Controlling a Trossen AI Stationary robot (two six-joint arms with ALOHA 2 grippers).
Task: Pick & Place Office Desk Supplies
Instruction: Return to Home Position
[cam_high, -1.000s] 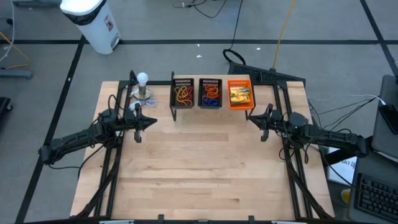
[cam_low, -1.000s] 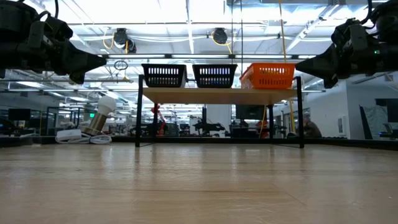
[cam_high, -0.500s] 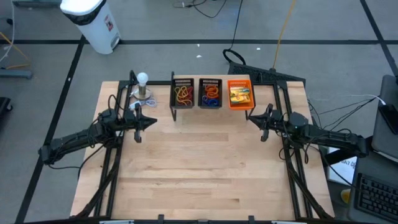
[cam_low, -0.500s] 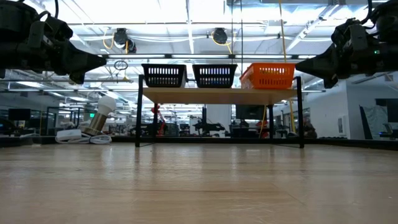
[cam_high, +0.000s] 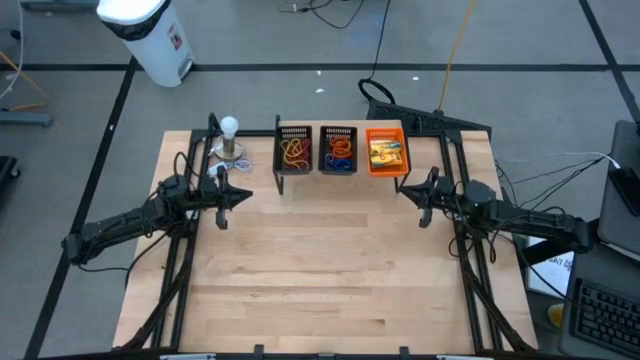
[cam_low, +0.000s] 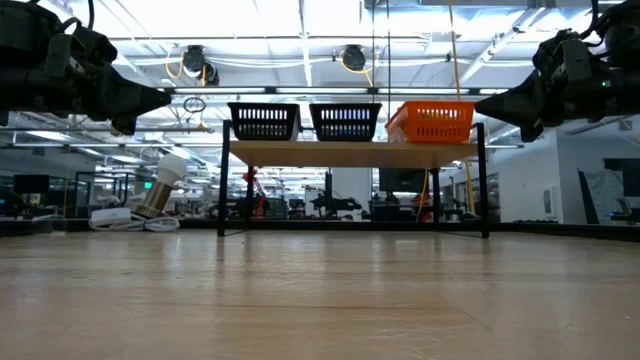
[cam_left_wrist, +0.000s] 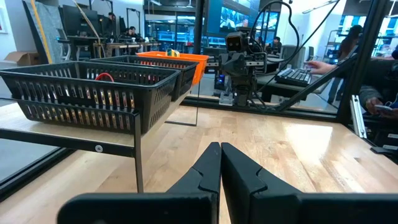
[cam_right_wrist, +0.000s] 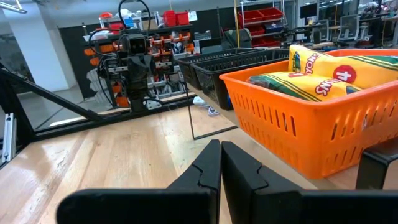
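High view: the left gripper (cam_high: 240, 196) hovers over the table's (cam_high: 320, 270) left side, jaws pressed together, empty. Rubber bands (cam_high: 293, 151) lie in the left black bin (cam_high: 294, 129) and yellow packets (cam_high: 386, 150) in the orange bin (cam_high: 385, 130) on the far shelf (cam_low: 350, 153). Farther right, the right gripper (cam_high: 403, 192) hovers, closed, empty.

Overhead, table-level, wrist views; shared shelf (cam_low: 350, 154)

black mesh bins: 2, left bin (cam_low: 264, 122), right bin (cam_low: 345, 122) | orange bin (cam_low: 430, 122): 1 | yellow packets (cam_right_wrist: 323, 68): at least 2 | rubber-band loops (cam_high: 293, 152): tangled, uncountable | shelf (cam_low: 350, 153): 1 | light bulb (cam_high: 229, 126): 1 | left gripper (cam_high: 248, 196) + right gripper (cam_high: 402, 193): 2
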